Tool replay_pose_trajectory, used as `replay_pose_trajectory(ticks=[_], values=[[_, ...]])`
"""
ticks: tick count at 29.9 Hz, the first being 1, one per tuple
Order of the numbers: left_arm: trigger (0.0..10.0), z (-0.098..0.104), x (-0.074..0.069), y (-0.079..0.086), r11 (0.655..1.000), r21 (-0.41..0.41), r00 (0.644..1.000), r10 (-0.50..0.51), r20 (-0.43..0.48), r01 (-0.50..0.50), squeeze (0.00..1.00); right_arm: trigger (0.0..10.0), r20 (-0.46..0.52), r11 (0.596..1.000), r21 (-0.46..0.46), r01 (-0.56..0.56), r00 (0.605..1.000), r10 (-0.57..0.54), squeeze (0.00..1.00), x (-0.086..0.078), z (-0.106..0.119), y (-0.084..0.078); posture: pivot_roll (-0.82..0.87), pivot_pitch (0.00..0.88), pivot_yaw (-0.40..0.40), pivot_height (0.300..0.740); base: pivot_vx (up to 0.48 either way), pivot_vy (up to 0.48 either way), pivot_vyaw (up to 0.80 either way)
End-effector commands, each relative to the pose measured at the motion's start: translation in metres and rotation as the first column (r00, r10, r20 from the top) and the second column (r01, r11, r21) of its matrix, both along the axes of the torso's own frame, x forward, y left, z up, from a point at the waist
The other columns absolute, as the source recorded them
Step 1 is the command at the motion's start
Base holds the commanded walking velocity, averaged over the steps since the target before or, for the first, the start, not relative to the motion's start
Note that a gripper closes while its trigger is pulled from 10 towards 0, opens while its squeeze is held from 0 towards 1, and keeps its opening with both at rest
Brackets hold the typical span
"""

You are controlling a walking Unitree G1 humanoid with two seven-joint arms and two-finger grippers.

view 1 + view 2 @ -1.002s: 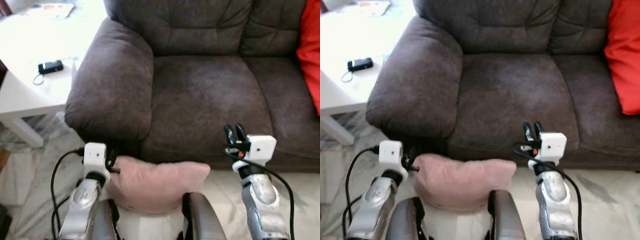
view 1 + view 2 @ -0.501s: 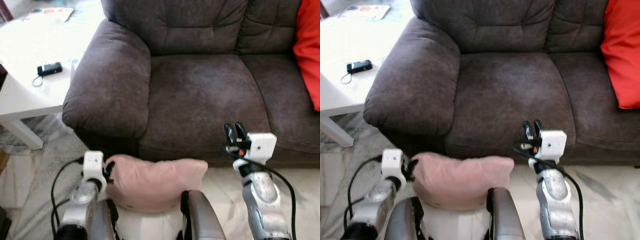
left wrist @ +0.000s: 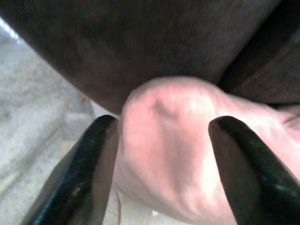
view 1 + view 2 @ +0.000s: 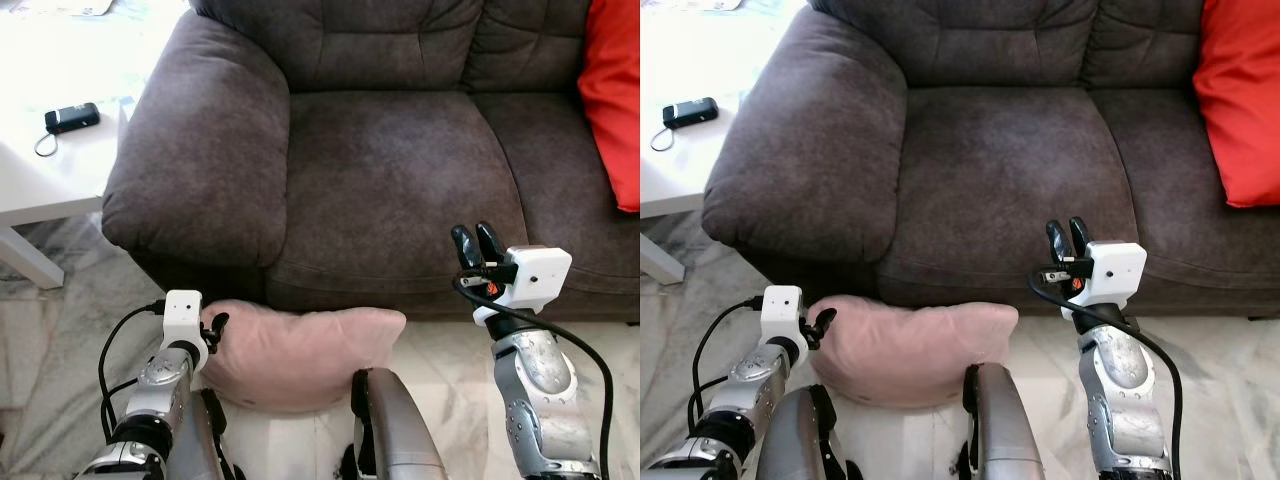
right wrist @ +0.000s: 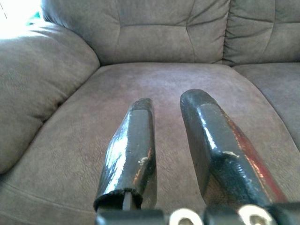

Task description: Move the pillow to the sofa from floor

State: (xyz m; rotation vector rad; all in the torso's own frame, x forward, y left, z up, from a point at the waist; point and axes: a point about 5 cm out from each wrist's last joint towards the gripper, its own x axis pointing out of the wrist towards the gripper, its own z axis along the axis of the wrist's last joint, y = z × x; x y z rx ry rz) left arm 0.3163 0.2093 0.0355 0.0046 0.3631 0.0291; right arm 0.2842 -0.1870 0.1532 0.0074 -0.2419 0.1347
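Note:
A pale pink pillow [image 4: 300, 345] lies on the marble floor against the front of the dark brown sofa [image 4: 390, 170]. My left gripper [image 4: 213, 328] is at the pillow's left end. In the left wrist view its two black fingers [image 3: 89, 164] stand open with the pillow's corner [image 3: 173, 140] between them, not pinched. My right gripper [image 4: 472, 242] is raised above the front edge of the sofa seat, to the right of the pillow. Its fingers [image 5: 133, 150] are nearly together with only a narrow gap and nothing held.
A red cushion [image 4: 612, 95] leans at the sofa's right end. A white side table [image 4: 45, 150] stands to the left of the armrest with a small black device [image 4: 70, 117] on it. My legs [image 4: 395, 430] are just in front of the pillow.
The camera has tilted down and shifted. My left gripper has lowered to the pillow's left end and now straddles its corner. The right gripper holds about the same pose.

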Motion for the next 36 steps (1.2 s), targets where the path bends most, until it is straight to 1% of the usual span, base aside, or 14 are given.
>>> replay_pose_trajectory(ticks=[1, 8, 9, 10, 14, 21, 24, 29, 31, 36], values=[[10.0, -0.007, -0.005, 0.003, 1.000, -0.015, 1.000, 0.008, -0.020, -0.008, 1.00, 10.0, 0.000, 1.000, 0.002, -0.008, 1.000, 0.008, 0.00, -0.003, 0.003, -0.001, -0.11, 0.295, -0.090, 0.539, 0.000, 0.000, 0.00], [10.0, -0.001, -0.001, 0.003, 1.000, -0.017, 1.000, 0.000, 0.013, 0.001, 1.00, 10.0, 0.012, 1.000, 0.001, -0.025, 1.000, 0.025, 0.00, -0.001, 0.013, 0.001, -0.11, 0.330, -0.110, 0.539, 0.000, 0.000, 0.00], [10.0, 0.000, 0.000, 0.003, 1.000, -0.015, 1.000, -0.003, 0.021, 0.003, 0.14, 10.0, 0.016, 1.000, 0.000, -0.028, 0.999, 0.028, 0.00, -0.001, 0.015, 0.001, -0.11, 0.334, -0.112, 0.539, 0.000, 0.000, 0.00], [10.0, 0.003, 0.003, 0.004, 1.000, -0.018, 0.999, 0.003, 0.036, -0.002, 0.00, 10.0, 0.031, 0.999, -0.002, -0.034, 0.999, 0.034, 0.00, -0.001, 0.020, 0.002, -0.12, 0.344, -0.117, 0.539, 0.000, 0.000, 0.00], [10.0, 0.011, 0.008, 0.005, 1.000, -0.019, 0.997, 0.016, 0.071, -0.014, 0.00, 10.0, 0.055, 0.999, -0.010, -0.054, 0.997, 0.054, 0.00, 0.001, 0.029, 0.004, -0.12, 0.358, -0.123, 0.539, 0.000, 0.000, 0.00], [10.0, 0.010, 0.008, 0.007, 1.000, -0.025, 0.997, 0.014, 0.071, -0.013, 0.00, 10.0, 0.065, 0.997, -0.019, -0.078, 0.995, 0.079, 0.00, 0.002, 0.039, 0.006, -0.14, 0.389, -0.146, 0.539, 0.000, 0.000, 0.00], [10.0, 0.011, 0.008, 0.008, 0.999, -0.033, 0.997, 0.018, 0.071, -0.016, 0.00, 10.0, 0.065, 0.997, -0.020, -0.081, 0.995, 0.082, 0.00, 0.000, 0.042, 0.005, -0.14, 0.400, -0.156, 0.539, 0.000, 0.000, 0.00], [10.0, 0.015, 0.011, 0.008, 1.000, -0.014, 0.996, 0.016, 0.088, -0.015, 0.00, 10.0, 0.060, 0.995, -0.028, -0.091, 0.994, 0.093, 0.00, -0.005, 0.045, 0.003, -0.15, 0.421, -0.176, 0.539, 0.000, 0.000, 0.00], [10.0, 0.019, 0.014, 0.009, 1.000, -0.013, 0.994, 0.018, 0.108, -0.017, 0.00, 10.0, 0.054, 0.995, -0.029, -0.097, 0.994, 0.098, 0.00, -0.007, 0.045, 0.002, -0.16, 0.430, -0.187, 0.539, 0.000, 0.000, 0.00], [10.0, 0.021, 0.015, 0.010, 1.000, -0.013, 0.994, 0.029, 0.109, -0.028, 0.00, 10.0, 0.043, 0.994, -0.034, -0.108, 0.993, 0.109, 0.00, -0.009, 0.047, 0.002, -0.17, 0.445, -0.206, 0.539, 0.000, 0.000, 0.00]])
